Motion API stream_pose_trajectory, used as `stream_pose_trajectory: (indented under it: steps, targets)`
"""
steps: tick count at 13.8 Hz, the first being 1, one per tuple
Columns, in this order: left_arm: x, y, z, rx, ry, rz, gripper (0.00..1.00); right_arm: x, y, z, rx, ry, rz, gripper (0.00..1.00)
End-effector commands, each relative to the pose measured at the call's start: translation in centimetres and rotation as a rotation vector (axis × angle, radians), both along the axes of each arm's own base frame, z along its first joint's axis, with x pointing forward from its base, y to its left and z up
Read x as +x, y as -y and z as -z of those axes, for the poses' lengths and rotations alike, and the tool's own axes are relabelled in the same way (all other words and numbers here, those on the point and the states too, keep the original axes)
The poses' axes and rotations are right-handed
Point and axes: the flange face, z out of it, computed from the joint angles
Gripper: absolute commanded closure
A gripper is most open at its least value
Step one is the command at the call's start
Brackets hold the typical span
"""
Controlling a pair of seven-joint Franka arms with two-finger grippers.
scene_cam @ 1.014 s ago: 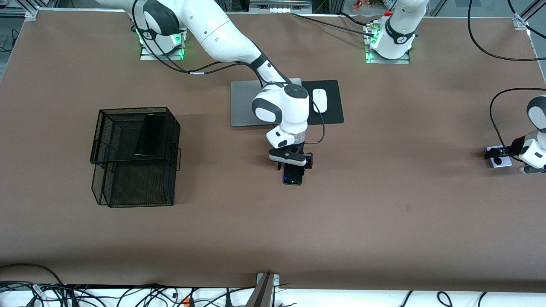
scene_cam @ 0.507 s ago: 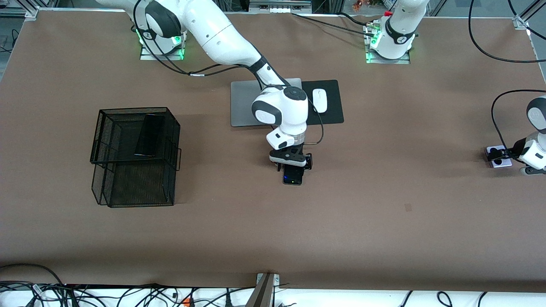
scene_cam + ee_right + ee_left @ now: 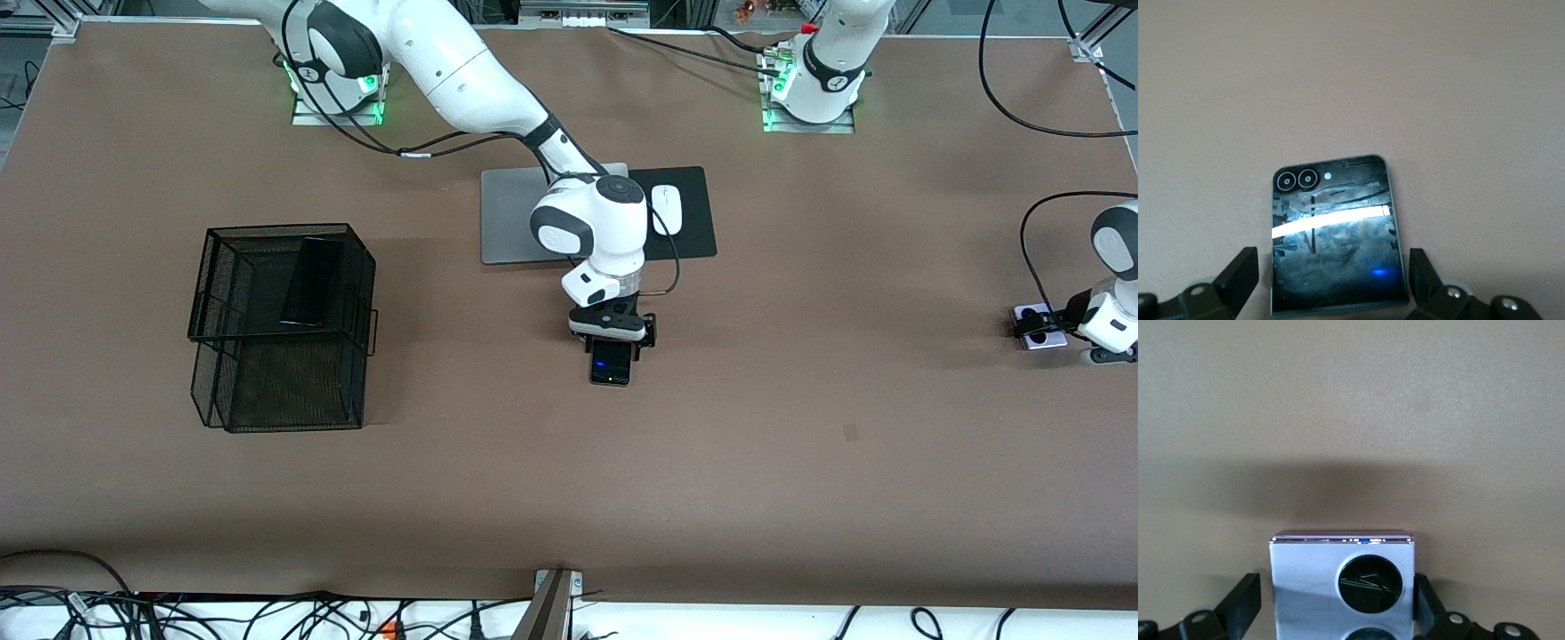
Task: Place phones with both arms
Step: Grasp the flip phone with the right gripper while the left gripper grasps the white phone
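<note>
R gripper (image 3: 610, 338): lowered over the small black folded phone (image 3: 610, 363) at mid-table, w/ fingers (image 3: 1241, 277) spread and one each side of the phone; nothing clasped yet. Placement judged as lined up for a pinch across the phone's narrow width.
L gripper (image 3: 1040, 326): set low over the lilac-white phone (image 3: 1037, 326) at the L arm's end of the table, fingers (image 3: 1245, 603) spread wide, phone between them w/ a gap each side; not gripped.
Black folded phone: flat on the table (image 3: 800, 427), nearer the front cam than the silver laptop (image 3: 511, 213); twin lenses and a small blue dot are seen in the R wrist view.
Lilac-white phone: flat on the table, matte camera side up; one round black lens seen whole and a 2nd cut by the frame edge in the L wrist view.
Long black phone (image 3: 311, 283): already laid in the upper tier of the black mesh basket (image 3: 356, 267), toward the R arm's end; basket judged to be the drop spot.
Mouse (image 3: 667, 209): on a black pad (image 3: 698, 222) beside the laptop, not part of the job.
Why both are straddled: two pickups judged to be prepped at once, one phone per arm.
Brands/writing: none readable on the phones, basket or arms.
</note>
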Motion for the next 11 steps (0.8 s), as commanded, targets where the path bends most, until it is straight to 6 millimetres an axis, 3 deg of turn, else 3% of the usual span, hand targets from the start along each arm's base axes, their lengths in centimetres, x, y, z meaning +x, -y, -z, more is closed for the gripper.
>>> stream_pose_trajectory:
  steps: [1, 2, 4, 5, 7, 10, 11]
  targets:
    - [0.3, -0.6, -0.2, 0.015, 0.007, 0.024, 0.00, 0.1, -0.4, 0.7, -0.003, 0.021, -0.018, 0.02]
    - [0.3, -0.6, -0.2, 0.014, 0.008, 0.019, 0.05, 0.1, -0.4, 0.7, -0.004, 0.021, -0.020, 0.07]
    - [0.3, -0.6, -0.1, 0.014, 0.005, 0.017, 0.21, 0.2, -0.3, 0.7, -0.016, 0.021, -0.036, 0.34]
    - [0.3, -0.6, -0.1, 0.014, 0.005, 0.022, 0.28, 0.4, -0.2, 0.7, -0.019, 0.022, -0.037, 0.43]
    - [0.3, -0.5, -0.1, 0.013, 0.004, 0.024, 0.40, 0.5, -0.1, 0.4, -0.025, 0.023, -0.042, 0.46]
    - [0.8, -0.3, -1.1, 0.023, 0.007, 0.031, 0.41, 1.0, 0.5, -0.3, -0.070, 0.004, -0.022, 0.46]
    - [0.9, -0.1, -2.0, 0.028, 0.010, 0.033, 0.40, 1.1, 0.4, -1.8, -0.087, -0.001, -0.023, 0.46]
